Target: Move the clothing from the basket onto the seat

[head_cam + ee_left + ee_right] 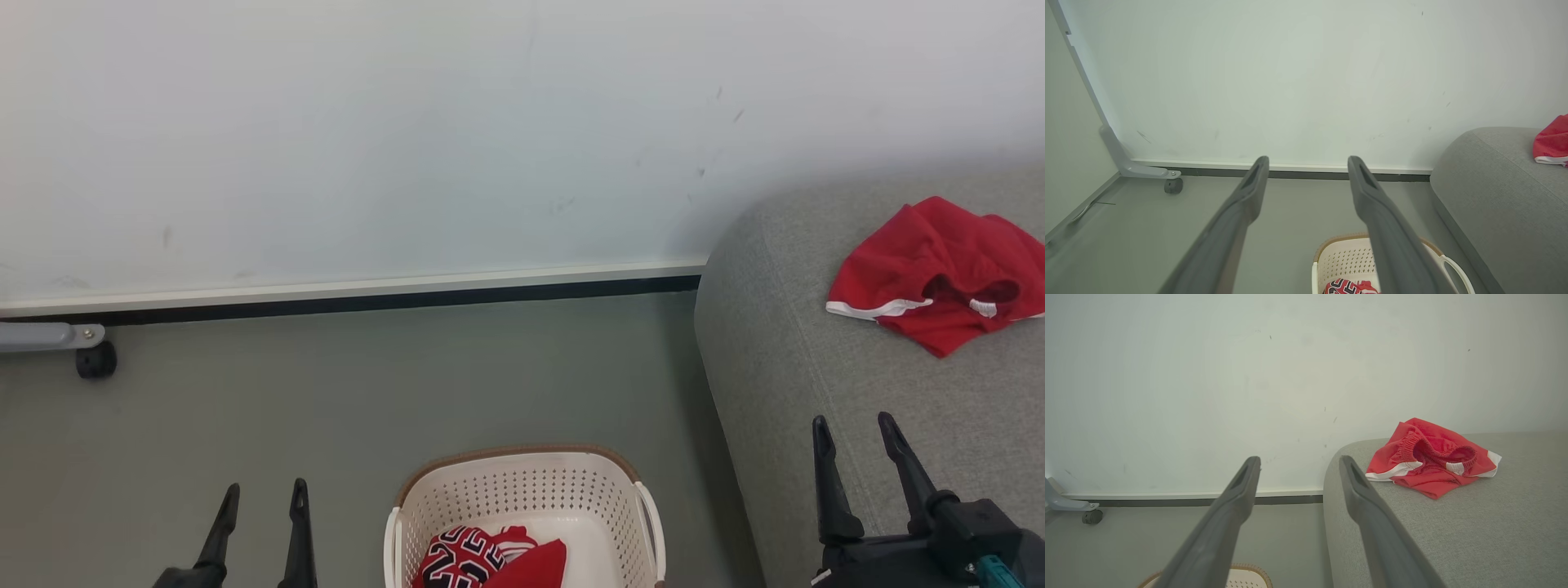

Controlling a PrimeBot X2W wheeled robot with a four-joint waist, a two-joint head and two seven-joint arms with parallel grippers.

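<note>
Head view: left gripper hangs spread and empty just beside the basket, where the numbered jersey lies, seemingly the piece left to lift; over the seat, right gripper stands spread and empty too — probably because the shorts already lie there

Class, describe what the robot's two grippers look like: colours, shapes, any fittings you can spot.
The left gripper and right gripper each have two long, slim, dark fingers tapering to narrow tips, with an elongated recess near each tip. The right gripper's fingers are mounted on a blocky black housing with a small teal fitting at its edge.
</note>
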